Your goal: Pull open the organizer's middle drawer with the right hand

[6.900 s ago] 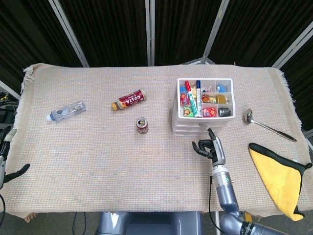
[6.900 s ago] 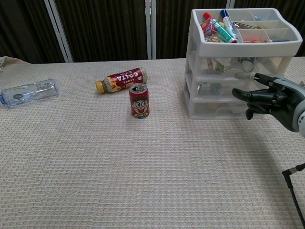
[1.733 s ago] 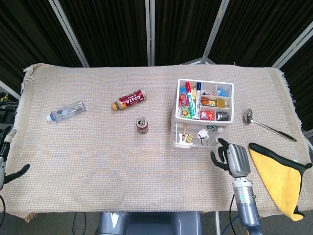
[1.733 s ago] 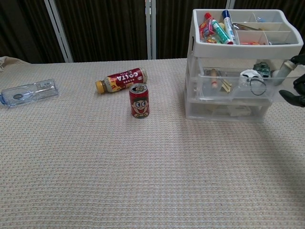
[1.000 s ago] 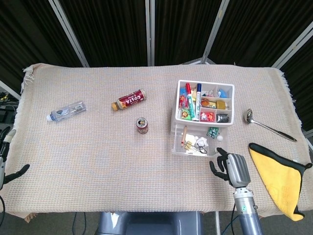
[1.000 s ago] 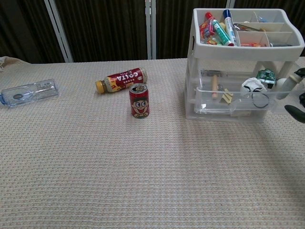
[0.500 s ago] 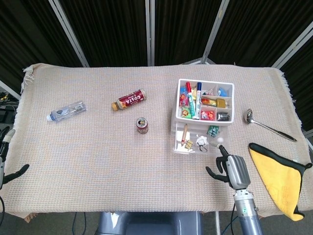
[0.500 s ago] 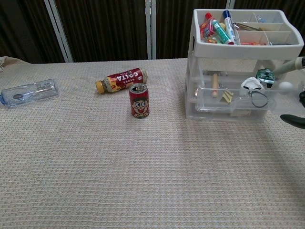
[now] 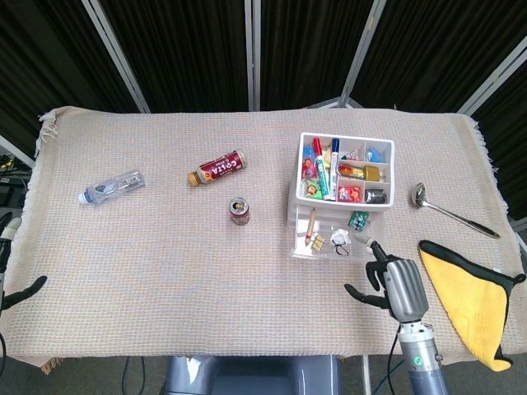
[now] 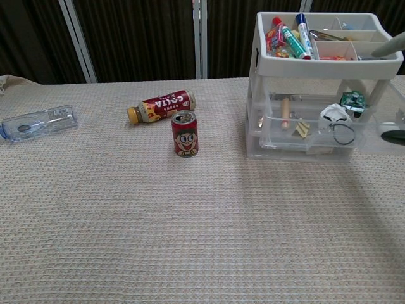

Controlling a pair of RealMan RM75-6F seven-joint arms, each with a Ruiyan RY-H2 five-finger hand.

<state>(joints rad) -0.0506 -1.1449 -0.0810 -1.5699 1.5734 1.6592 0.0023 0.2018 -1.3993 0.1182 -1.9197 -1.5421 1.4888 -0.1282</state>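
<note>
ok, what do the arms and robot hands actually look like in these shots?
The right robot hand has a grey metallic back plate and black fingers, with one pale fingertip. Its wrist is a grey-blue cylinder with a small green-and-white round mark, on a grey forearm. The left robot hand barely shows at the frame edge: black fingers and a pale part. Black cables visible.

middle drawer [image 9: 328, 241] open, right hand [image 9: 394, 284] near
</note>
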